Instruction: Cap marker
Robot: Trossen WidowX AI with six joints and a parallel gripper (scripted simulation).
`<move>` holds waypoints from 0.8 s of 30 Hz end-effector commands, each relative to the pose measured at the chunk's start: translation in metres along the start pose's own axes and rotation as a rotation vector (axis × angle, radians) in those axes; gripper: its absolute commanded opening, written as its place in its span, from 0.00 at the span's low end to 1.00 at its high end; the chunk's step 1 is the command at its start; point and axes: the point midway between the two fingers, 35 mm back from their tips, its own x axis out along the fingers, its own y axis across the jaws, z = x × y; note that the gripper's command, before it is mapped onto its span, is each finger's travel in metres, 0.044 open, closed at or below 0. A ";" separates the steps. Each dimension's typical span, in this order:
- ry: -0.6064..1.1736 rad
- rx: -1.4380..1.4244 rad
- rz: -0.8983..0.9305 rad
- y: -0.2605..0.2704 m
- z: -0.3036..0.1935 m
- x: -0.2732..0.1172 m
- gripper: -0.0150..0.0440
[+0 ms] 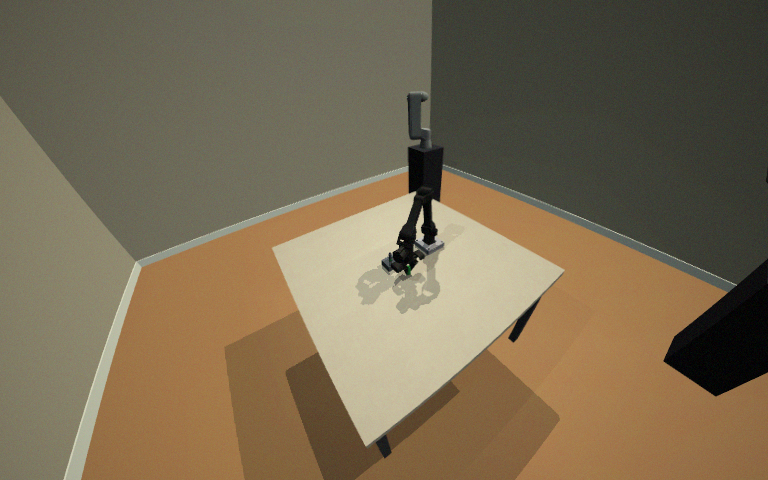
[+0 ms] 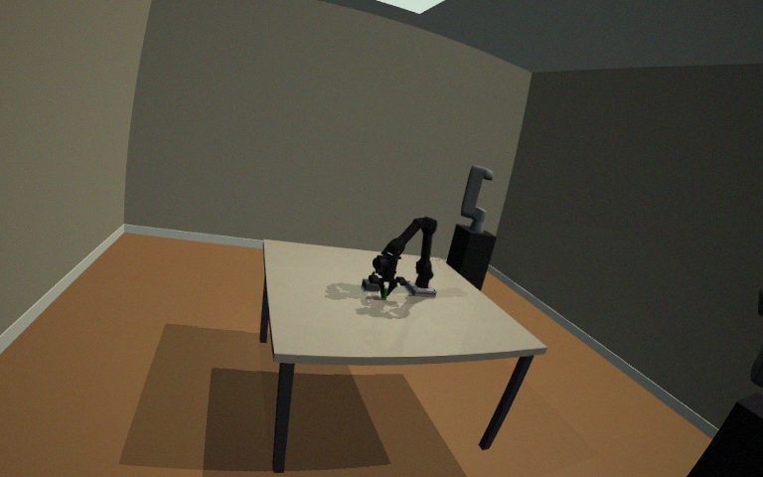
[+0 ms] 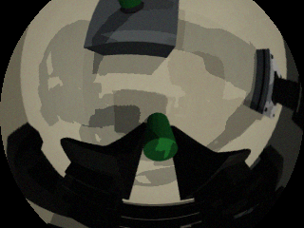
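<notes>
Black Gripper Squeezes Green Cap

The gripper [image 1: 408,268] [image 2: 385,293] [image 3: 158,127] pinches the green cap [image 1: 408,270] [image 2: 384,292] [image 3: 160,138] between its two fingers, low over the table [image 1: 362,362] [image 2: 393,337] [image 3: 199,38]. The gray block [image 1: 388,268] [image 2: 370,285] [image 3: 133,30] sits near it. The marker [image 1: 390,257] [image 3: 130,4] stands up in the block, with the cap off it.
</notes>
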 end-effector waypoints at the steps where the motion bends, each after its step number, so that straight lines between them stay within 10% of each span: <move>1: 0.005 -0.002 0.012 0.004 -0.002 -0.012 0.25; 24: 0.004 -0.002 0.013 0.010 0.014 -0.065 0.25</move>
